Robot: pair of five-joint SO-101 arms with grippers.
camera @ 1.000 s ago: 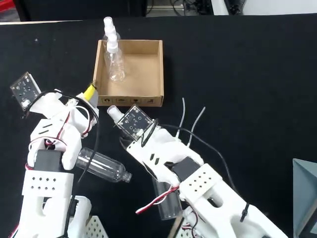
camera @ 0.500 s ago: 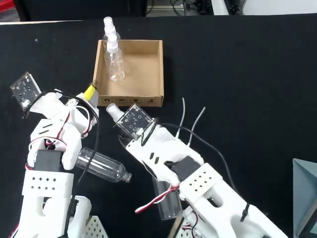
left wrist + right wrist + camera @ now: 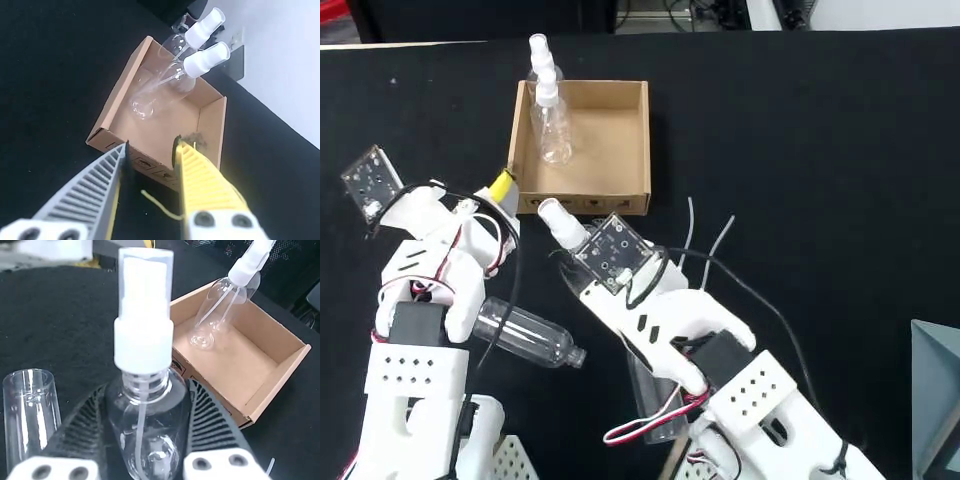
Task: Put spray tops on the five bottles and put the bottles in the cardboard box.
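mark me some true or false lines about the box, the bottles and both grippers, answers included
1. Two capped bottles lean inside the cardboard box. True.
2. The right gripper is empty. False: it is shut on a bottle with a spray top.
3. The left gripper is open and holds nothing. True.
4. The bottle lying by the left arm has a spray top. False: its neck is bare.
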